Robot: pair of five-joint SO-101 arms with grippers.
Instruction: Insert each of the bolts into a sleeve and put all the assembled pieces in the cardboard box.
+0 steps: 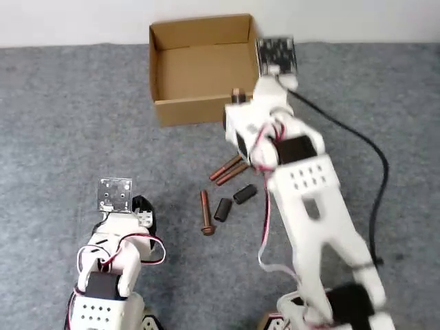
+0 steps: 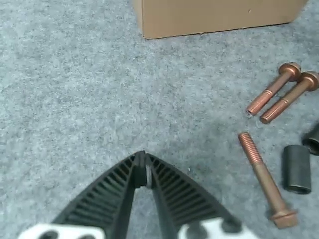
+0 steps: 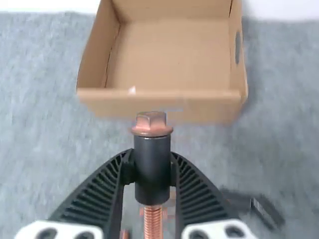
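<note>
My right gripper is shut on an assembled piece, a copper bolt through a black sleeve, held upright just before the near wall of the open cardboard box. From above, that piece sits at the box's front right corner. On the carpet lie two copper bolts side by side, a single bolt and two black sleeves. My left gripper is shut and empty, low over the carpet, left of the single bolt and a sleeve.
Grey carpet covers the table. A black cable runs along the right side behind the right arm. The box interior holds nothing. Open carpet lies left of the box and around the left arm.
</note>
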